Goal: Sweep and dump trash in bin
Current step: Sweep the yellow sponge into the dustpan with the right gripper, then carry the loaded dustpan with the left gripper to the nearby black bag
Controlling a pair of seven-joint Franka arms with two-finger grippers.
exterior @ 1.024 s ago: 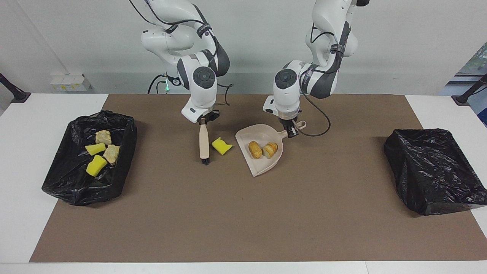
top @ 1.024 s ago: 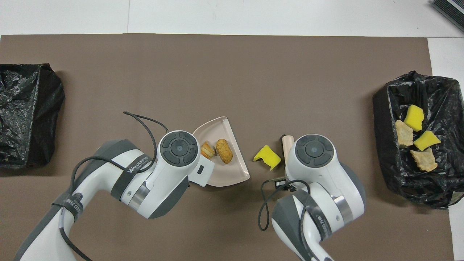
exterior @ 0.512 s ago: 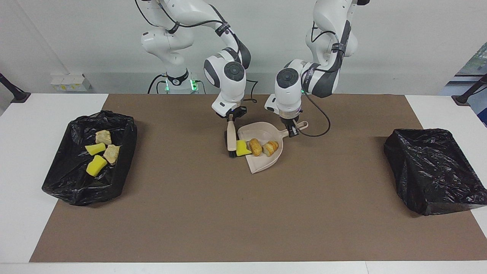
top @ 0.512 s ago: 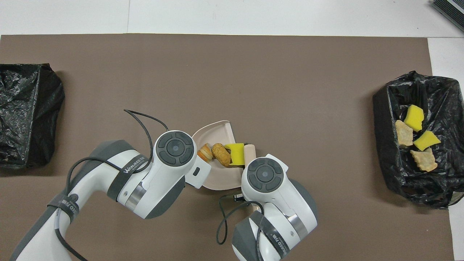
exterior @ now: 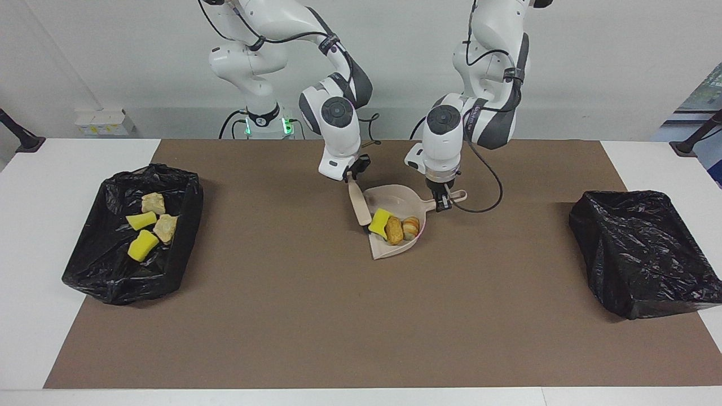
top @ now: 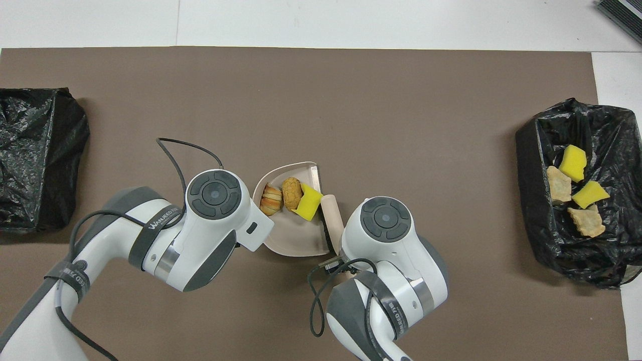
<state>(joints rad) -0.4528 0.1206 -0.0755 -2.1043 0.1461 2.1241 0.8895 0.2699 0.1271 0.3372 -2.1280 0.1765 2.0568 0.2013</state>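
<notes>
Right now the right gripper [exterior: 352, 175] has its fingers clamped tight on the top of the beige brush [exterior: 359, 202], which slants down from the gripper with its dark bristled end low against the open mouth of the beige dustpan [exterior: 407, 196]. The left gripper [exterior: 443, 201] is likewise closed, pinching the dustpan's handle at the end nearest the robots. From above both grippers are hidden under their own wrists.

Three pieces of trash sit in the dustpan, packed side by side: a yellow sponge chunk [exterior: 379, 221] at the mouth, touching the brush head, then a tan bread lump [exterior: 393, 230], then a striped orange lump [exterior: 411, 227] toward the pan's closed wall. The dustpan rests on the brown mat [exterior: 350, 316] about midway along the table.

Toward the right arm's end of the table a black-lined bin [exterior: 101, 270] holds more trash: two yellow sponge pieces [top: 572, 162] and two pale tan lumps [top: 585, 220]. Toward the left arm's end stands a second black-lined bin [exterior: 643, 254], its contents not visible from either view.
</notes>
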